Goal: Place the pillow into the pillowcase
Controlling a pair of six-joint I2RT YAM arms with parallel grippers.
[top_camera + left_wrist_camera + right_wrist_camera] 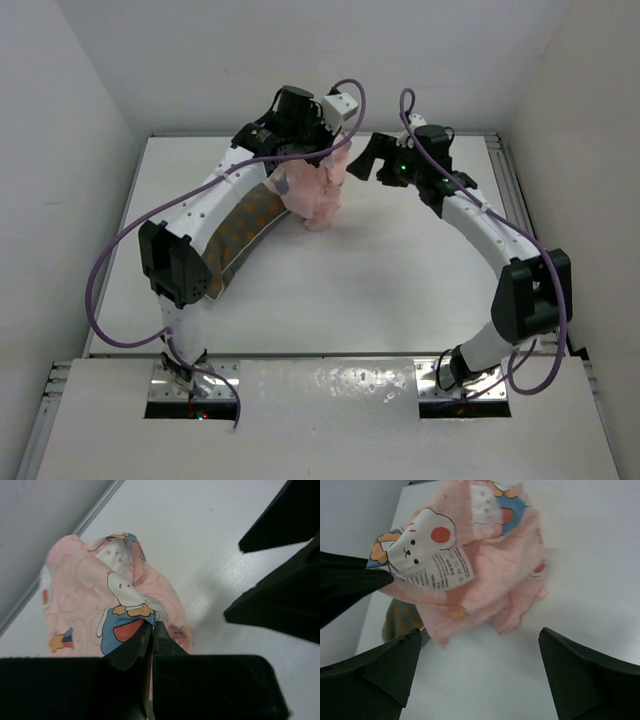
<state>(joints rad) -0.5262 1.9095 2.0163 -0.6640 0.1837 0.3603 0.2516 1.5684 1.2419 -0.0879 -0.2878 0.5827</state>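
The pillowcase (318, 190) is a bunched light-pink cloth with cartoon prints, hanging at the table's back middle. My left gripper (335, 150) is shut on its upper edge; the left wrist view shows the fingertips (151, 625) pinched on the printed cloth (95, 580). The pillow (250, 225), olive-brown with orange dots, lies on the table under my left arm, partly hidden by it. My right gripper (365, 160) is open and empty just right of the pillowcase. In the right wrist view the gripper (480, 630) faces the cloth (485, 565), with a corner of the pillow (397, 617) behind.
The white table (400, 280) has metal rails along its left (120, 230) and right (515, 190) sides and white walls around. Purple cables loop off both arms. My left gripper's dark finger (350, 580) shows at the left of the right wrist view.
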